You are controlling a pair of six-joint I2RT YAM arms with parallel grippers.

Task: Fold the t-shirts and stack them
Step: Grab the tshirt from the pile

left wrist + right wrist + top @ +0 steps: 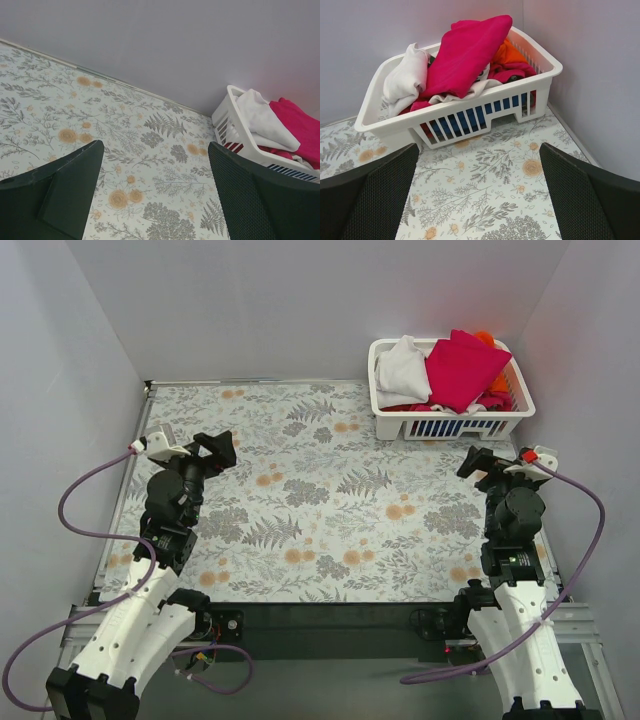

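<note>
A: As we are looking down from above, what is filling most of the view?

B: The tabletop (320,490), which is showing a print of grey ferns and orange flowers, is running back to the pale walls (300,310).

A: And what is sitting on it?

B: A white slatted basket (450,426) is standing in the far right corner, close to the right wall. The t-shirts (445,390) are lying bunched inside it, none of them folded.

A: Which one is lying on top?

B: The magenta t-shirt (462,368) is draping over the heap, from the middle toward the right rim. The white t-shirt (403,368) is slumping against the left end, touching the magenta one.

A: How are the tools standing?

B: The left tool (222,450) is hovering above the left side of the tabletop, well apart from the basket, its jaws gaping with nothing between them. The right tool (478,462) is hanging just in front of the basket and facing it, jaws spread wide and gripping nothing.

A: Is anything smaller showing?

B: Some red cloth (398,406) is peeking out under the white t-shirt, and an orange t-shirt (484,338) is poking up at the basket's far right corner, behind the magenta one.
</note>
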